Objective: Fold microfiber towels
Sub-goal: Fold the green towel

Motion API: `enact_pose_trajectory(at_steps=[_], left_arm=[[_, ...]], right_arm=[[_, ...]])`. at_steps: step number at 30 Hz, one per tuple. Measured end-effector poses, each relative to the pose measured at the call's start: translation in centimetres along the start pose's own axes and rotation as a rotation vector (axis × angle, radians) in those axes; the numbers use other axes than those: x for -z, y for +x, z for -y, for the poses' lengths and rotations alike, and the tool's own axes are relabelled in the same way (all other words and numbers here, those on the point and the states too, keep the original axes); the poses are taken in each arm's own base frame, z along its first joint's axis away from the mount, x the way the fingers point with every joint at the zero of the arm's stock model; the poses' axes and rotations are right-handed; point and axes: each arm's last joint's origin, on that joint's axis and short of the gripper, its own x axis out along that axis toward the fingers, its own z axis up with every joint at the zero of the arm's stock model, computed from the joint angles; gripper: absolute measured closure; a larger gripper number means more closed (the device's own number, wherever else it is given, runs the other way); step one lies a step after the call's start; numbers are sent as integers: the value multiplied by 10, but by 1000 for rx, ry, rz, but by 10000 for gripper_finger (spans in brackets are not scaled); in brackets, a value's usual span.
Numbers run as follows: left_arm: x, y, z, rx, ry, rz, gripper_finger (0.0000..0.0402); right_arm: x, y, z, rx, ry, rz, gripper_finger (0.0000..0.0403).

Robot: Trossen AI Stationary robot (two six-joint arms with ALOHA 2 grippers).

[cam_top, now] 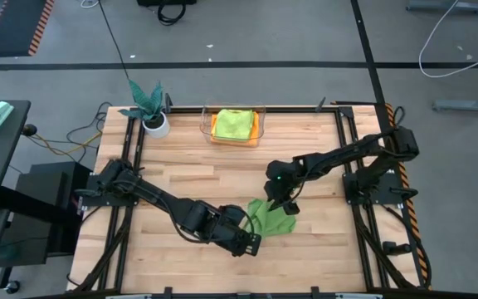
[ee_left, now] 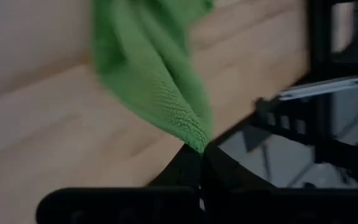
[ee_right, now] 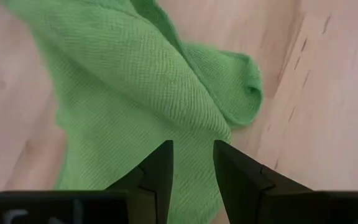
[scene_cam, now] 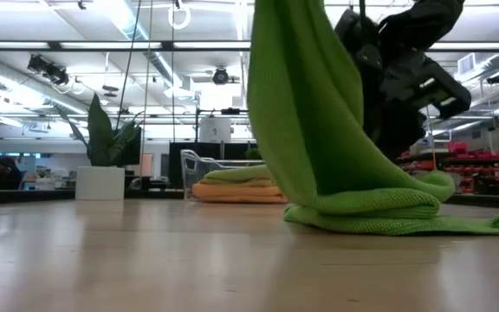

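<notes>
Left gripper [cam_top: 251, 242]: lower centre of the high view, jaws pressed together on one corner of the mid-green plush microfiber towel [cam_top: 270, 218]. Your left wrist view shows that corner [ee_left: 194, 140] pinched right at the fingertips, the cloth running away from them.

Right gripper [cam_top: 287, 202]: just right of centre in the high view, directly over the towel's upper edge. Your right wrist view shows its two dark fingers [ee_right: 157, 171] parted with a gap between them, nothing held, the cloth [ee_right: 135, 93] lying under and ahead of them.

Mid-green towel: partly lifted. In the low view it hangs as a tall drape [scene_cam: 297, 95] from the top of the frame, with its lower part heaped in folds on the pale wooden table [cam_top: 181, 178].

Clear plastic bin [cam_top: 237, 126]: upper centre of the high view, holding a lime-green cloth [cam_top: 232, 124] over an orange one [scene_cam: 236, 192]. Well apart from both grippers.

Teal-leaved plant in a white pot [cam_top: 152, 112]: upper left of the table, idle.

Relation to note: the towel stretches between your two grippers, its length running from the held corner at lower left up toward the right gripper. The free end lies immediately below the right gripper, which is much the nearer arm to it. By my reading, your next move is a short descent there to take a second corner.
</notes>
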Motion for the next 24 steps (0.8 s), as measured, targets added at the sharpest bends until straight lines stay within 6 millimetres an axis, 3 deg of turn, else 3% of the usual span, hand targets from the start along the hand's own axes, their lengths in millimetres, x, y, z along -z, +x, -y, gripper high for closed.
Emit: enact_pose_trajectory(at_steps=[12,21,24], left_arm=[[4,-1,-2,-20,4,-3,397],[3,-1,-8,-79,13,4,397],[5,-1,-8,-78,16,1,396]], right_arm=[[9,18,6,-13,20,-75,286],[16,-2,-5,-31,94,-168,384],[12,-9,-7,-26,61,-131,396]])
